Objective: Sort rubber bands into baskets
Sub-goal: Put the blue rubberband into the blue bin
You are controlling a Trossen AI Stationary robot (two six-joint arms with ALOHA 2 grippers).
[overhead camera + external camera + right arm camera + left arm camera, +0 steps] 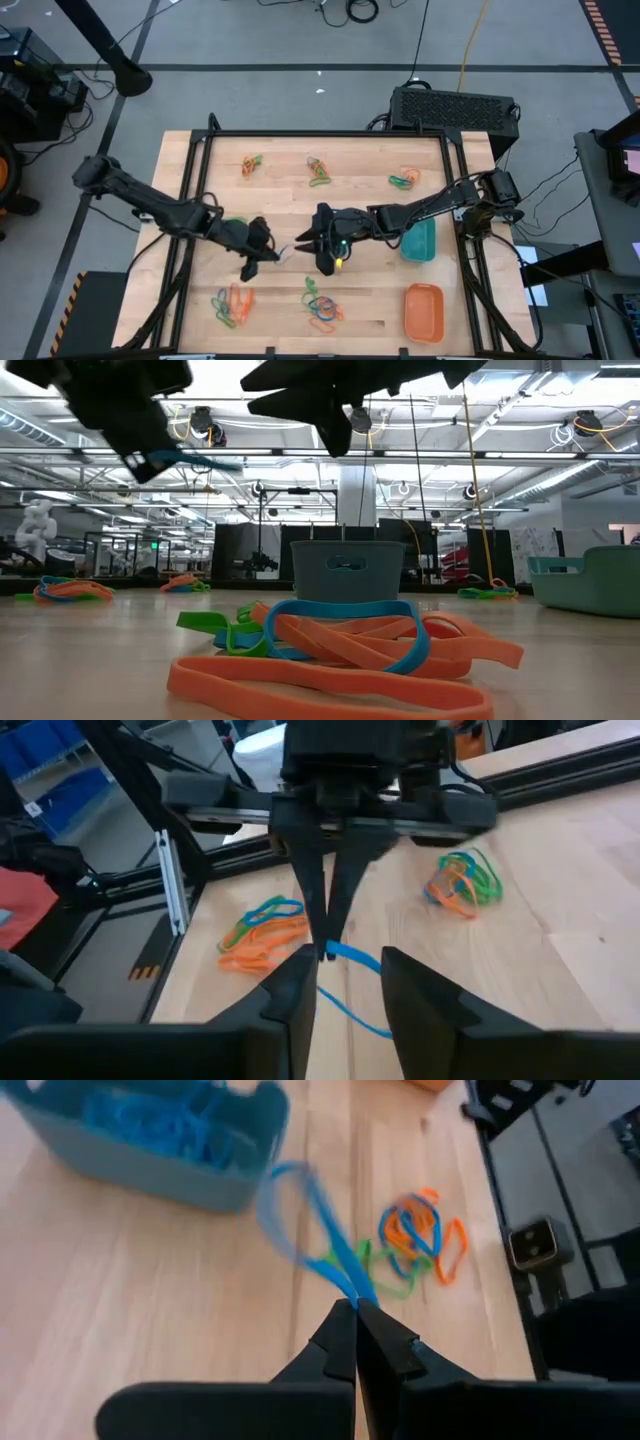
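Sorted so far: the blue basket [160, 1140] already holds a tangle of blue bands; what lies in the teal basket [419, 241] and the orange basket [424, 310] cannot be made out.
Left to do: mixed clumps dot the wooden table [280, 215] around the blue basket, among them the orange, green and blue pile [418, 1245] just beside it and three far clumps along the table's back edge.
Band in hand: one blue rubber band [310, 1220] hangs above the table, near the blue basket.
Left gripper [356, 1315]: pressed together, pinching one end of that band.
Right gripper [345, 975]: fingers spread, not yet around the band's other end.
Band's axis: stretched long, running from the left fingertips toward the blue basket.
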